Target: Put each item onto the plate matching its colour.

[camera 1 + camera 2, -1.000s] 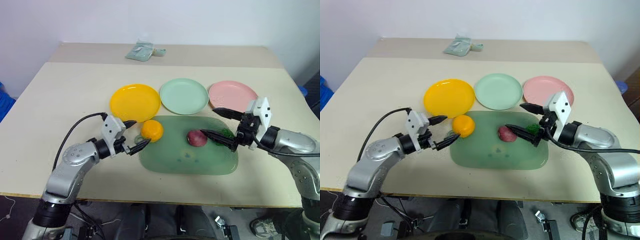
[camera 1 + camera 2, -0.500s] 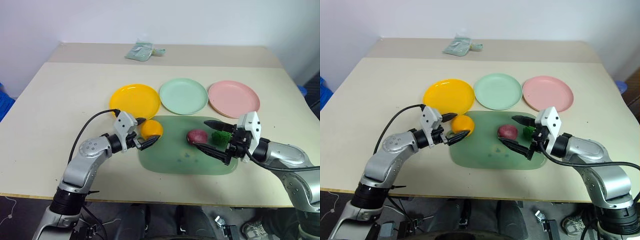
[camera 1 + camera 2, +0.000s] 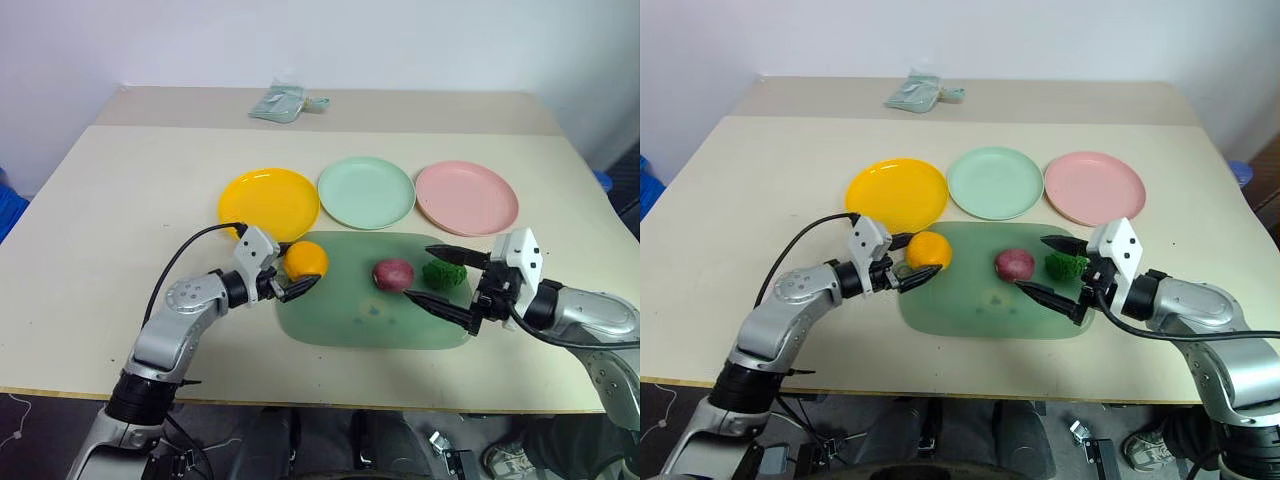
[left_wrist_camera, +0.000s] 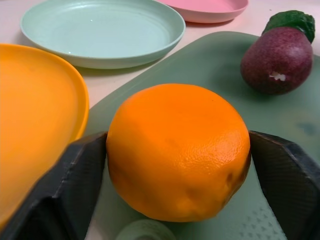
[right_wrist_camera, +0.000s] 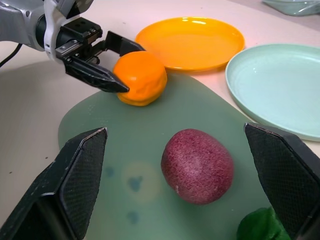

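Here, orange fruit (image 4: 177, 150): sits at the far-left corner of the green mat (image 3: 350, 315), just in front of the yellow plate (image 3: 268, 203).
Left gripper (image 3: 290, 272): clamped on the orange fruit, one black finger (image 4: 75, 185) pressed against each side of it.
Purple lump (image 3: 393, 274): lies near the middle of the mat, apart from the orange fruit.
Green ball (image 3: 444, 273): on the mat just right of the purple lump, close to it; the gap between them is hard to judge.
Right gripper (image 3: 440, 280): fingers spread wide, one finger (image 5: 75, 175) on each side of the purple lump and the green ball, touching neither.
Plates: yellow, mint green (image 3: 366, 192) and pink (image 3: 466, 197) stand in a row behind the mat, left to right, all bare.
Table (image 3: 130, 200): pale beige top.
Far edge: a small pale green bundle (image 3: 282, 101) lies well behind the plates.
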Robot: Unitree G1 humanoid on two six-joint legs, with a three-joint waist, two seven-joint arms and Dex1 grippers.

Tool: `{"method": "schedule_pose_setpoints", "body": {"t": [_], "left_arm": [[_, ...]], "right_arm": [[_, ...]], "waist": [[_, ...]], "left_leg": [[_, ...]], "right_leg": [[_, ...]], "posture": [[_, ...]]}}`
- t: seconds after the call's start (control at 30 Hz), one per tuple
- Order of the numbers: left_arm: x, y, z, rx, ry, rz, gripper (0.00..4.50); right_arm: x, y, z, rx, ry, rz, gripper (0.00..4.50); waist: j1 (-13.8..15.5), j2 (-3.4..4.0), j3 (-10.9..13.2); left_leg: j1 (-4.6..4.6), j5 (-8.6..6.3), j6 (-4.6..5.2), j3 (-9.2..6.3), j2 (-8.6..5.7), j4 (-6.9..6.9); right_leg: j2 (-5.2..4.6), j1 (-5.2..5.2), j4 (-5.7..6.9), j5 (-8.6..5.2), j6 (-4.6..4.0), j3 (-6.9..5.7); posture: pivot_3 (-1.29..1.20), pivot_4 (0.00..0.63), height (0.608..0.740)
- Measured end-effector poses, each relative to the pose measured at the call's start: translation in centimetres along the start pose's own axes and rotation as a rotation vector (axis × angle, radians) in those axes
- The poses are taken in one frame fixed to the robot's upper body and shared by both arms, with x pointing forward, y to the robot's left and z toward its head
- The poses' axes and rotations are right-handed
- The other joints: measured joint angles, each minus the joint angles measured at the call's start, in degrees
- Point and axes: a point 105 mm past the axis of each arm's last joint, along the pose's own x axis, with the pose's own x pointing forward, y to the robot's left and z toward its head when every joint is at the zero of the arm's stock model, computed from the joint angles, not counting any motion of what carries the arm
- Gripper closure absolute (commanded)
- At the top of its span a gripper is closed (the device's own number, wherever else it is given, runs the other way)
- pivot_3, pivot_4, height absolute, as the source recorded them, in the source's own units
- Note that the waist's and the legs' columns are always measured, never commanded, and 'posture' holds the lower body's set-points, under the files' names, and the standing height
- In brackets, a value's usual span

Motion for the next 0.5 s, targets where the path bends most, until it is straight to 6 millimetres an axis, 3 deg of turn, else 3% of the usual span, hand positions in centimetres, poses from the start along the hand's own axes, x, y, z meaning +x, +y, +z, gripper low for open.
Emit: {"method": "schedule_pose_setpoints", "body": {"t": [0.2, 0.3, 0.43, 0.5], "left_arm": [[0.1, 0.0, 0.0, -0.015, -0.017, 0.017, 1.23], [0.5, 1.1, 1.4, -0.050, -0.113, 0.128, 1.23], [0.6, 6.0, 3.4, -0.063, -0.158, 0.442, 1.23], [0.1, 8.1, 3.4, -0.086, -0.142, 0.581, 1.23]], "right_arm": [[0.2, 0.0, 0.1, -0.001, -0.003, -0.008, 0.00], [0.7, 0.3, 0.0, 0.006, -0.008, 0.009, 0.00], [1.5, 0.5, 0.4, -0.008, -0.028, 0.030, 0.00], [1.6, 0.5, 0.5, -0.016, -0.030, 0.025, 0.00]], "waist": [[0.02, 0.00, 0.00], [0.14, -0.02, 0.01], [0.10, -0.04, 0.02], [0.04, -0.05, 0.02]], "left_leg": [[0.00, 0.00, 0.00, -0.01, 0.00, 0.02], [-0.03, 0.00, 0.00, -0.03, 0.00, 0.06], [-0.04, 0.00, 0.00, -0.03, -0.03, 0.11], [-0.05, 0.00, 0.00, -0.03, -0.04, 0.11]], "right_leg": [[-0.01, 0.01, 0.00, 0.00, 0.00, 0.00], [-0.01, 0.01, -0.01, 0.01, 0.01, -0.01], [0.04, 0.01, 0.01, 0.05, 0.09, -0.01], [0.06, 0.00, 0.00, 0.05, 0.10, -0.01]], "posture": [[0.00, 0.150, 0.740], [0.00, 0.150, 0.740], [0.00, 0.150, 0.740], [0.00, 0.150, 0.740]]}}
